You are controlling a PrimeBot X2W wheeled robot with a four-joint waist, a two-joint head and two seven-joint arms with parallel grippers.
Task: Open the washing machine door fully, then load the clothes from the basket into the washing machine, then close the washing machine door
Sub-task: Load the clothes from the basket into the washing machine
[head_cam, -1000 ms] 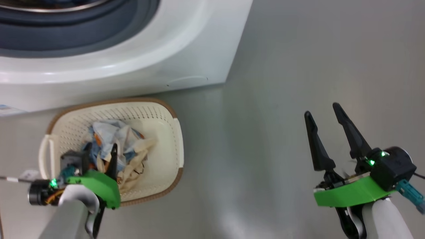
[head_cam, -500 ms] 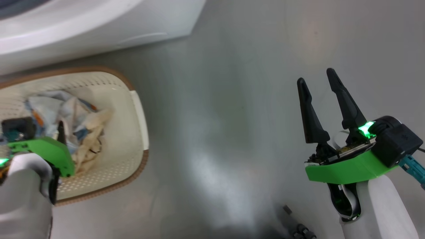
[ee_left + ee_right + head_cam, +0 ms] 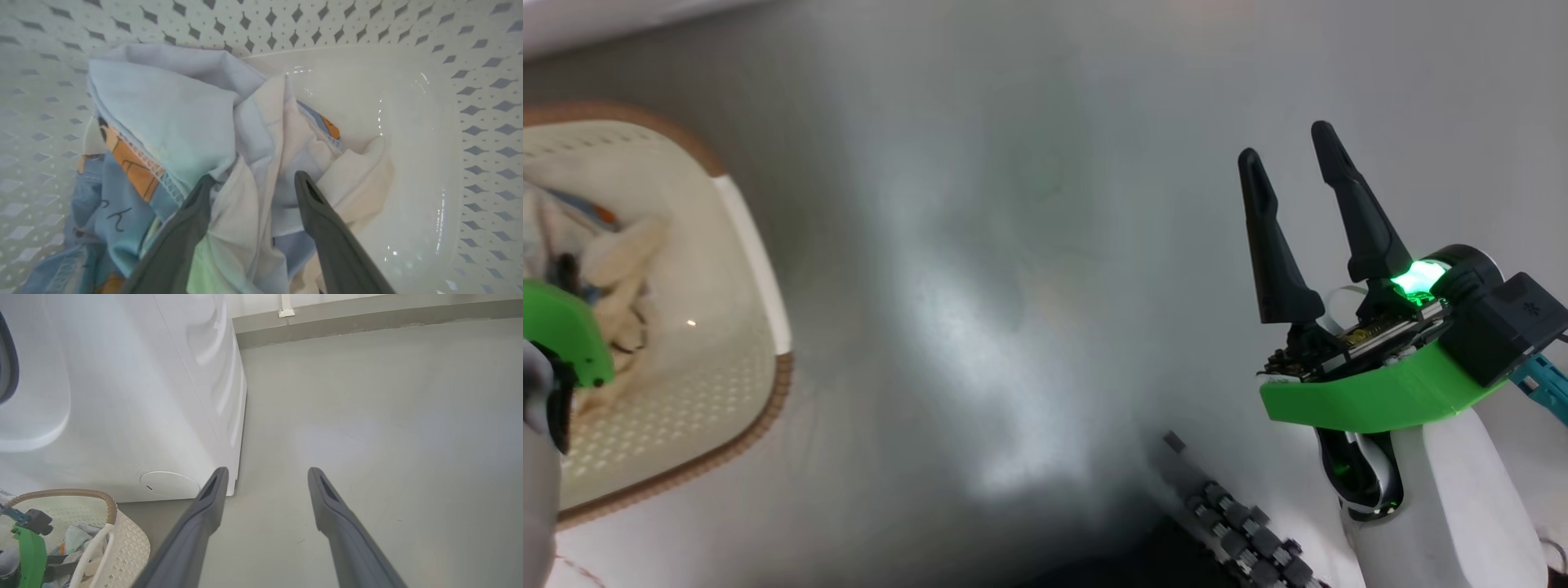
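The cream basket [image 3: 768, 269] with its brown rim stands on the floor at the left, just in front of the white washing machine [image 3: 143, 396]. Blue printed and cream clothes [image 3: 163, 118] lie bundled inside it. My left gripper [image 3: 254, 177] is open and low in the basket, with both fingers just above the cloth. Its green mount [image 3: 560, 331] shows at the left edge. My right gripper [image 3: 1286, 145] hangs open and empty over bare floor, well to the right of the basket. The washing machine door is almost out of view.
Grey floor [image 3: 1013, 245] stretches between the basket and my right arm. My dark base with its rollers [image 3: 1241, 531] shows at the bottom. A round cover [image 3: 169, 484] marks the machine's lower corner. A skirting and wall [image 3: 367, 318] run behind.
The head camera has swung right, so the basket and machine have slid towards the left edge. The left gripper has come down towards the clothes. Both grippers remain open.
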